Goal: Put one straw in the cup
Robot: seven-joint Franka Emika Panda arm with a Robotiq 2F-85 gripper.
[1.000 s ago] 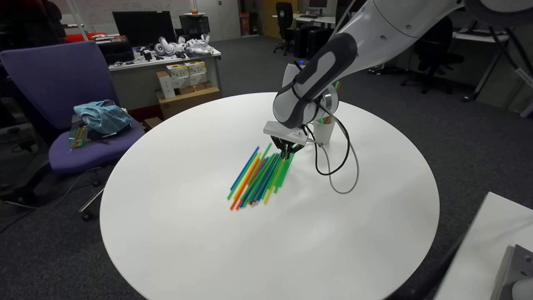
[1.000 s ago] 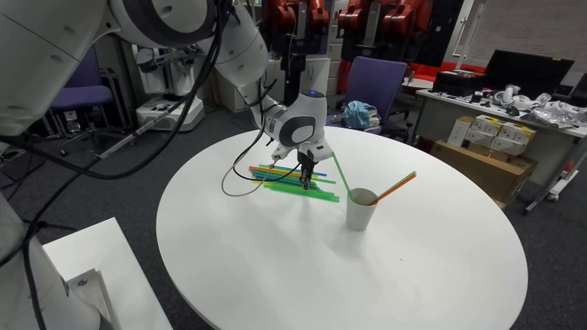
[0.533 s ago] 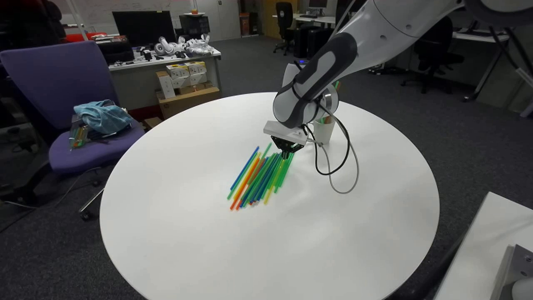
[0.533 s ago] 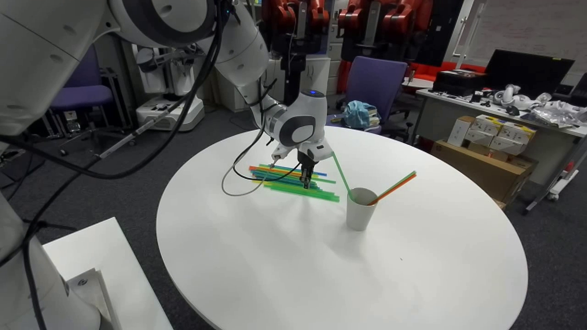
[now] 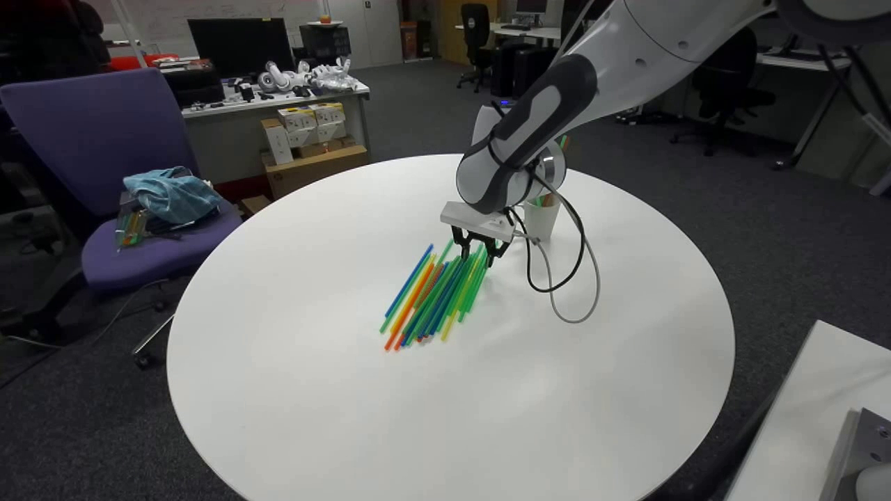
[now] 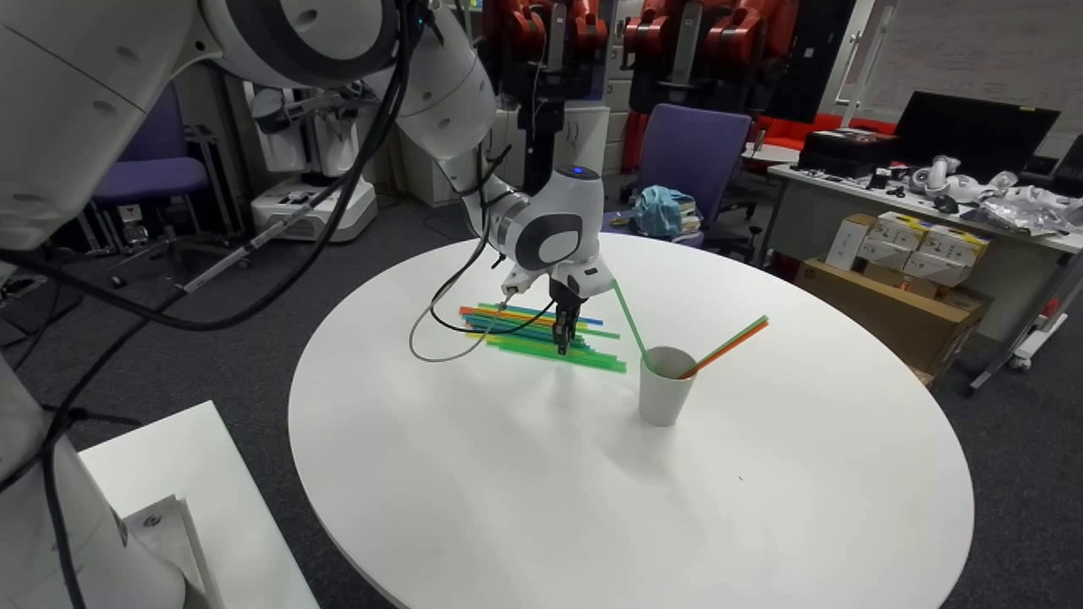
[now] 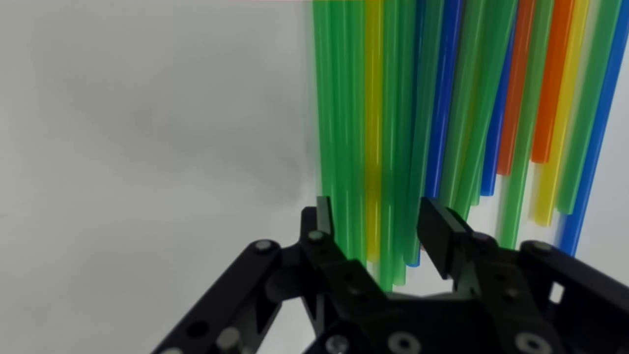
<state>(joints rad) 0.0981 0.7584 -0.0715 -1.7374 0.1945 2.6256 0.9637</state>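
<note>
Several slender, glossy green straws (image 7: 344, 123)

Robotics lab; red robots (image 6: 734, 38); purple office chair (image 6: 689, 152); monitor (image 6: 973, 152) on desk (image 6: 808, 211); whiteboard (image 6: 981, 51).

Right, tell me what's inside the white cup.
In an exterior view, the white cup holds one green straw leaning one way, and a second green straw and an orange straw leaning the other. Its wall covers their lower ends and the inside bottom.

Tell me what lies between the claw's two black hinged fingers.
The wrist view shows mostly thin green plastic straws, with one thin yellow plastic straw among them, between the black hinged fingers.
</note>
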